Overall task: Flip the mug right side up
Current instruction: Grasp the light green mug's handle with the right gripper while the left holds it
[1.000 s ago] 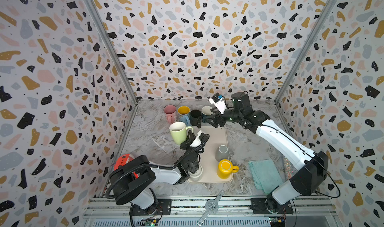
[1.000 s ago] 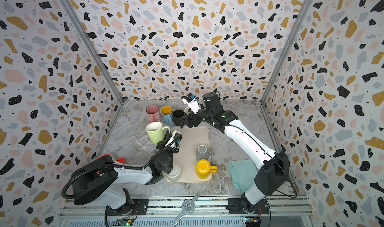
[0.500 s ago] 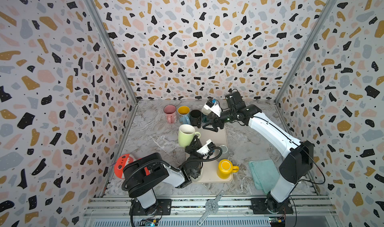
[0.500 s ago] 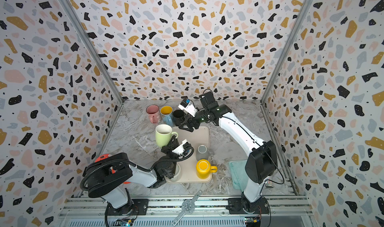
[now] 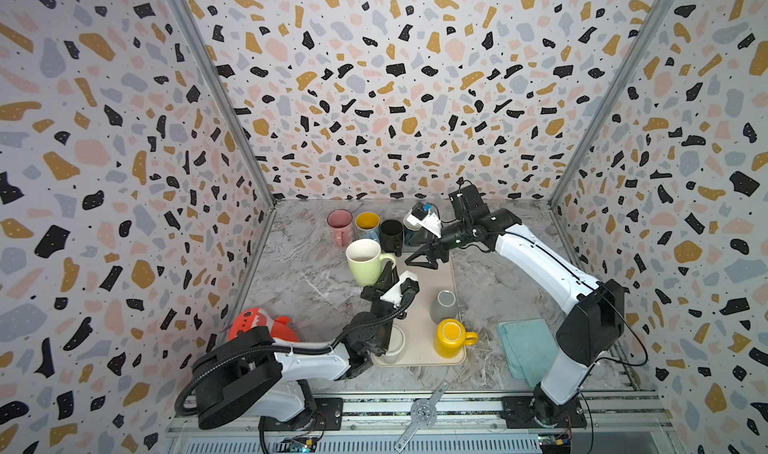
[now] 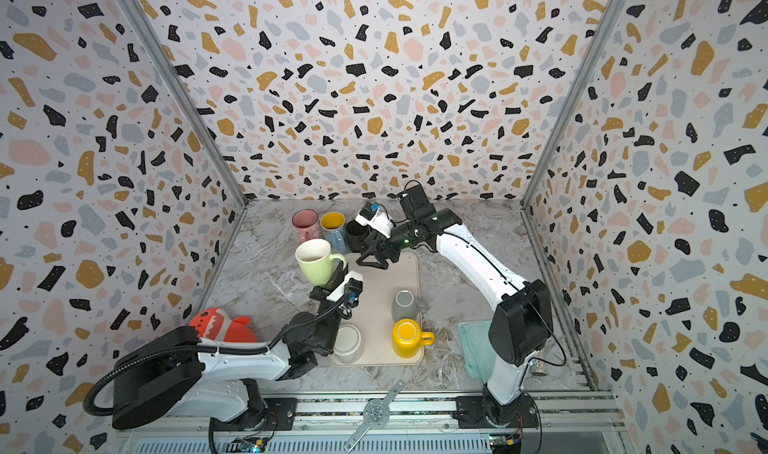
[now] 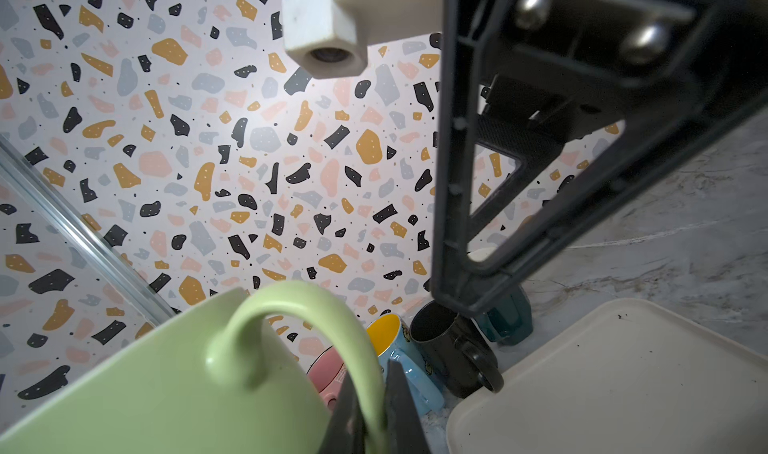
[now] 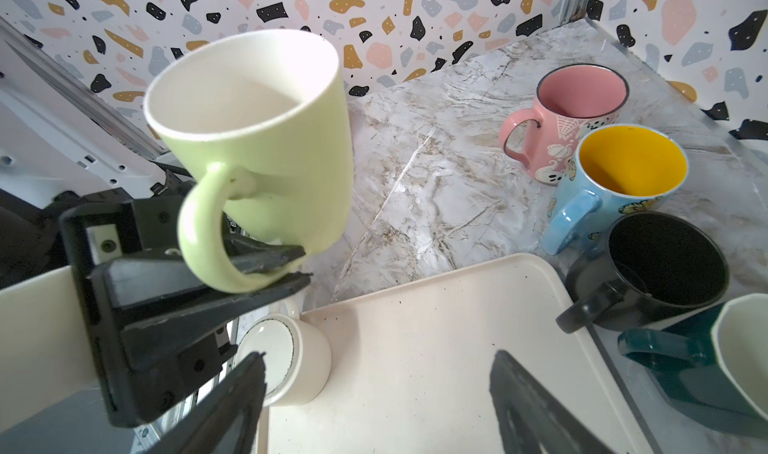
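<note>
Three walls close the space in both top views: a back wall [image 5: 395, 77] and one side wall on the left [image 5: 83, 181] and one on the right [image 5: 685, 160]. All are pale and covered with a terrazzo pattern of black, ochre, pink and grey-blue chips. Slim metal posts [image 5: 216, 94] run along the two corners where the walls meet. The bench [image 5: 299, 273] has a grey marble look with light and brownish veins. Along its front edge lies a silver metal rail [image 5: 478, 408]. The light is bright and even, with soft shadows.
</note>
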Motion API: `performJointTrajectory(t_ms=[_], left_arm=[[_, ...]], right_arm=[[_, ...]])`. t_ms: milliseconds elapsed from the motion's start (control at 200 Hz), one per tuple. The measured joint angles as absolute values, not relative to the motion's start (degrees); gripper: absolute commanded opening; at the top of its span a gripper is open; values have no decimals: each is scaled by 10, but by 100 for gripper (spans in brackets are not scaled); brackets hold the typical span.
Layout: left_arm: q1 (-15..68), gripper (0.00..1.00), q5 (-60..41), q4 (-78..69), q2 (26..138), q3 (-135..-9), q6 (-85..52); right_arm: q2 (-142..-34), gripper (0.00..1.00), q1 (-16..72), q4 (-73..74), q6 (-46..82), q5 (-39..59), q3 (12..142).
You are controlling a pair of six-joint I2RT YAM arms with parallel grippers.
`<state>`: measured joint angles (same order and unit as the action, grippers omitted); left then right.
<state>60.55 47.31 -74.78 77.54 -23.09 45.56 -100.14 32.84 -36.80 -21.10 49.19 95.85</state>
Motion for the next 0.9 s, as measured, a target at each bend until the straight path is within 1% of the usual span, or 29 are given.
performJointTrajectory(t_ms=[265, 425, 751, 901], left_arm=[[609, 0, 450, -719, 780, -231, 449], [609, 0, 444, -709, 790, -231, 452], [612, 0, 439, -703, 804, -231, 464], [612, 0, 439, -703, 804, -231, 469]], right_arm=[[-1000, 83, 329, -364, -211, 521, 959], [-999, 77, 335, -365, -214, 531, 959], [-999, 73, 353, -374, -223, 546, 959], [-999, 68, 358, -383, -224, 545, 959]])
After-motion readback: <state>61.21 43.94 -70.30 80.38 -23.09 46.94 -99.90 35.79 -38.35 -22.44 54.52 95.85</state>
